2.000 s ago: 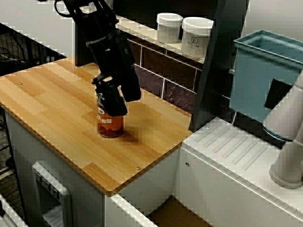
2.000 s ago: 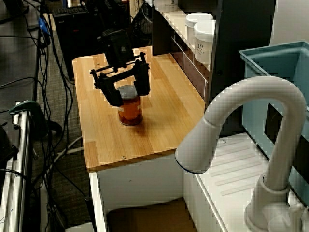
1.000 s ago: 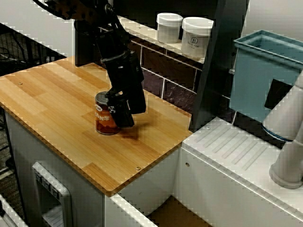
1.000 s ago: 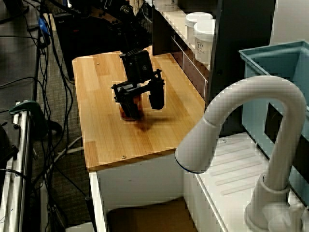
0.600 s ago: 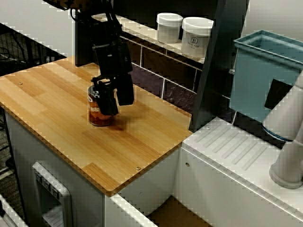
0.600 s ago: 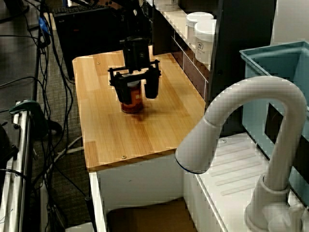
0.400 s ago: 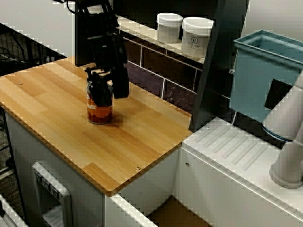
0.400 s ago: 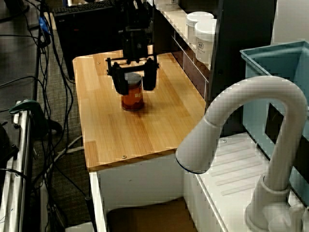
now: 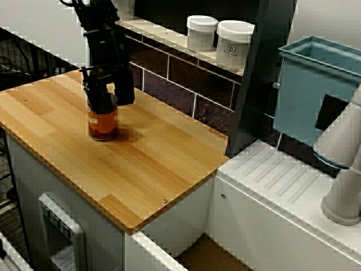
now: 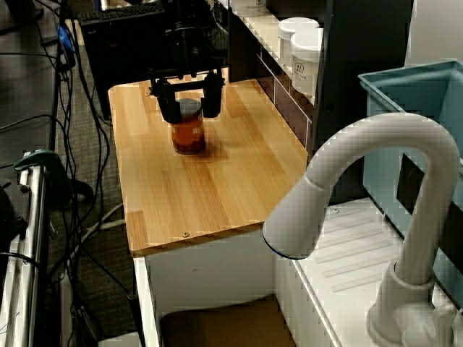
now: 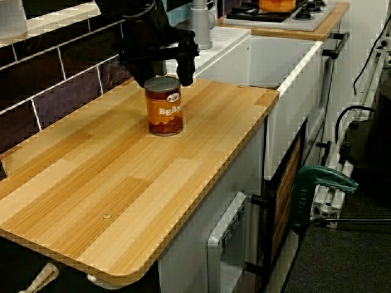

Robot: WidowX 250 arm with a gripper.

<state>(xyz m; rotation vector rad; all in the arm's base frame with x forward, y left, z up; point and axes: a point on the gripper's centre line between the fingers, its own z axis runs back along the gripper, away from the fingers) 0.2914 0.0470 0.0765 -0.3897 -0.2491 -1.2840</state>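
An orange-labelled can of beans (image 9: 103, 125) stands upright on the wooden counter (image 9: 158, 164), toward its back left. My black gripper (image 9: 111, 104) hangs over the can, open, with a finger on each side of the can's upper part. In the view over the faucet the can (image 10: 188, 136) sits between the fingers of the gripper (image 10: 190, 116), which stand wider apart than the can. The low view along the counter shows the can (image 11: 165, 113) with its lid visible just below the gripper (image 11: 165, 82). Whether a finger touches the can I cannot tell.
Two white jars (image 9: 201, 33) (image 9: 234, 44) sit on the shelf along the dark tiled back wall. A dark post (image 9: 251, 84) rises at the counter's right end. Beyond it are a white drainboard (image 9: 282, 186), a teal bin (image 9: 316, 84) and a white faucet (image 10: 362, 217).
The gripper and the can have both shifted left and toward the back of the counter. The can has stayed upright between the fingers, whose spread looks unchanged.
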